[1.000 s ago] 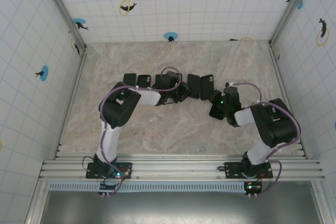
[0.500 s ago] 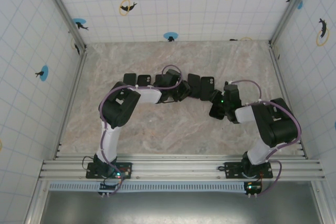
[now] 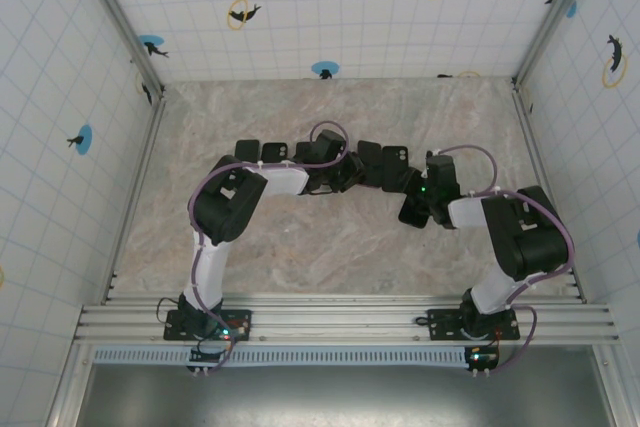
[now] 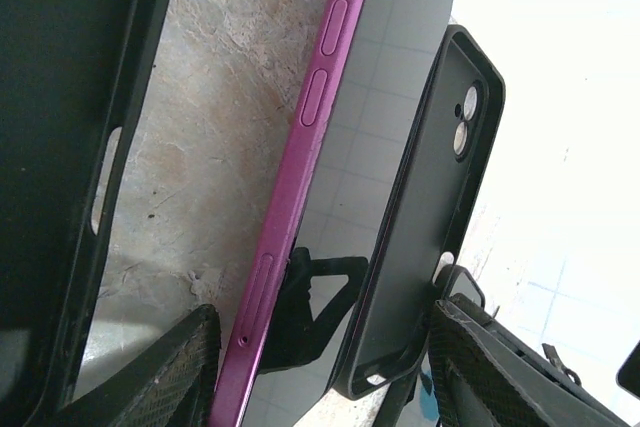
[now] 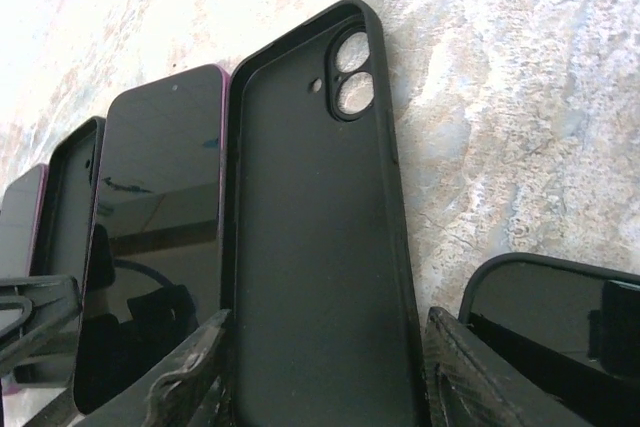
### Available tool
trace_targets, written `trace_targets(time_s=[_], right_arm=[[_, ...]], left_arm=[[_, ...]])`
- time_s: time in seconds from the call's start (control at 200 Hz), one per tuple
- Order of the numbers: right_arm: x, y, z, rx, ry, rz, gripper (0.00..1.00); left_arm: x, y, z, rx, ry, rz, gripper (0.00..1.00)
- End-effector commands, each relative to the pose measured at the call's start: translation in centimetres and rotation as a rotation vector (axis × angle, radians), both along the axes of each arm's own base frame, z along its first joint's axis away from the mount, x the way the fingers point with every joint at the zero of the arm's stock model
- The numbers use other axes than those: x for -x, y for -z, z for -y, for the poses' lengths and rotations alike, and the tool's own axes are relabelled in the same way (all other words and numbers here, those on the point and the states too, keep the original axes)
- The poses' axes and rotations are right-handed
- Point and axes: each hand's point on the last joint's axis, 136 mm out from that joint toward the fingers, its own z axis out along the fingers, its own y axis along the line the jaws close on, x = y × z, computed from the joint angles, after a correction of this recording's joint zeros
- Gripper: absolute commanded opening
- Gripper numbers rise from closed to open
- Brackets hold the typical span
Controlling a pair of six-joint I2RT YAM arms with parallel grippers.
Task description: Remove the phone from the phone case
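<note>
A purple phone [image 4: 300,147] [image 5: 160,237] [image 3: 369,162] lies screen up on the marble table. Beside it on the right is an empty black case [image 5: 315,247] [image 4: 430,197] [image 3: 396,164] with its camera holes at the far end. My left gripper [image 4: 325,372] [image 3: 351,176] is open, its fingers [image 4: 180,367] spanning the near end of the phone and the case's edge. My right gripper [image 5: 325,377] [image 3: 404,187] is open too, one finger close on each side of the empty case's near end. A cased phone [image 5: 560,327] [image 3: 412,211] with a glossy screen lies at the lower right.
More black cases [image 3: 247,152] and phones lie in a row across the table's middle, one case [image 4: 70,147] just left of my left gripper and another case [image 5: 65,207] left of the purple phone. Bare marble [image 3: 330,247] stretches toward the arm bases.
My right gripper has shifted a little. The empty case by its fingers has shifted and turned slightly.
</note>
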Motion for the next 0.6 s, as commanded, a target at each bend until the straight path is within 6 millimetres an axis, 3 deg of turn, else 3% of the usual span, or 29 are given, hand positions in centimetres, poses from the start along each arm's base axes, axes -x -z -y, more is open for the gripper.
trace_targets(time_s=[0.0, 0.2, 0.43, 0.596], right_arm=[[0.7, 0.7, 1.6, 0.074, 0.027, -0.043, 0.55], [1.0, 0.2, 2.5, 0.078, 0.047, -0.039, 0.57], [0.3, -2.2, 2.5, 0.055, 0.04, 0.016, 0.59], [1.3, -3.0, 3.8, 0.069, 0.078, -0.003, 0.61]], left_arm=[[-0.3, -2.2, 0.4, 0.007, 0.017, 0.04, 0.59], [-0.6, -3.0, 0.5, -0.001, 0.025, 0.063, 0.64], [-0.9, -3.6, 0.4, -0.029, 0.036, 0.093, 0.67], [-1.2, -5.1, 0.4, -0.035, 0.05, 0.14, 0.68]])
